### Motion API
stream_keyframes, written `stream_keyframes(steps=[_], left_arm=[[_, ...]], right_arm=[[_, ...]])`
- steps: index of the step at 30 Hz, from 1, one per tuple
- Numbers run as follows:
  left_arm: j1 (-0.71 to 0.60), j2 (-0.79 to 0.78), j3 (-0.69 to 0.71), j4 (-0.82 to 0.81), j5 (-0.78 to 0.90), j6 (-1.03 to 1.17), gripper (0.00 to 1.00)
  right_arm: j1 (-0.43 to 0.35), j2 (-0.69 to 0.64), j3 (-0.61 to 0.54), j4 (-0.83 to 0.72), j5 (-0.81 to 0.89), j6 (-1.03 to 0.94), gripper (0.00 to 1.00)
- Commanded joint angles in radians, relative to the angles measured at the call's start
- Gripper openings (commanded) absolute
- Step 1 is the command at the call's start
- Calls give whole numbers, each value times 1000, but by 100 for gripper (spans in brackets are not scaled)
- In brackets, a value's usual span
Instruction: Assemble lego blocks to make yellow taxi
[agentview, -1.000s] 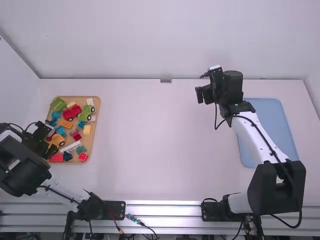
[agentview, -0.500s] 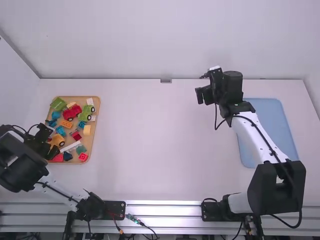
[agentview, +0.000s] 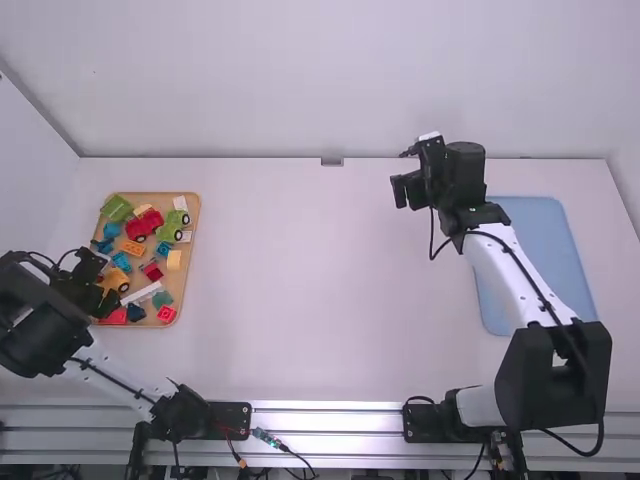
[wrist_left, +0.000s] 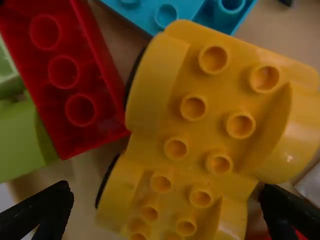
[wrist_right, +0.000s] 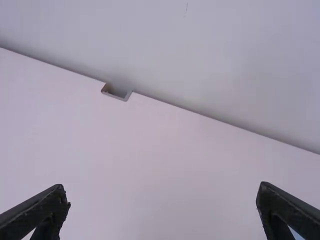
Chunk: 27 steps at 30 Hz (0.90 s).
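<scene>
Right now I'm hovering the left pincer (agentview: 103, 283) over the near left part of the wooden tray (agentview: 158, 199), and its two fingers are standing wide apart, gripping nothing. In the left wrist view I'm seeing the yellow car base (wrist_left: 215, 130) lying studs up below the left pincer (wrist_left: 167, 197), part of it showing between the fingers. I can't tell whether either finger is touching it.

Just beside the car base, a red block (wrist_left: 75, 75) is lying with its hollow underside up, and a green piece (wrist_left: 25, 145) is sitting next to that block. A blue block (wrist_left: 165, 12) is lying by the end of the base farther from the pincer's tips. Out to the right of this pincer, on the same tray, a white bar (agentview: 143, 292) and a yellow block (agentview: 174, 260) are lying, with a red car (agentview: 144, 225) farther away.

Well across the white table (agentview: 320, 280), I'm holding the right pincer (agentview: 405, 172) wide apart too, with nothing in its grasp. The blue mat (agentview: 540, 260) is lying to its right.
</scene>
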Motion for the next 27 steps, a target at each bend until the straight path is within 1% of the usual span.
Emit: stream_keyframes(steps=[1,3,8,10,12,16,17,18,22,27], left_arm=[[-7,29,8,3,-2,-6,96],[-6,29,8,5,-1,-12,96],[-8,29,8,14,4,-26,93],[-9,29,8,13,13,-26,88],[-7,29,8,12,38,-26,79],[-7,29,8,2,21,-26,73],[-7,29,8,2,18,-26,70],[-8,29,8,2,20,-27,65],[-6,29,8,-3,20,-28,58],[-8,29,8,31,21,-112,57]], right_arm=[[1,1,29,-2,-6,-2,99],[1,1,29,-2,-6,-2,99],[1,1,29,-2,-6,2,99],[1,1,29,-4,-6,1,99],[1,1,29,-4,-5,1,99],[1,1,29,-4,-5,2,99],[1,1,29,-5,-5,1,99],[1,1,29,-4,-4,1,99],[1,1,29,-5,-6,2,99],[1,1,29,-5,-3,1,99]])
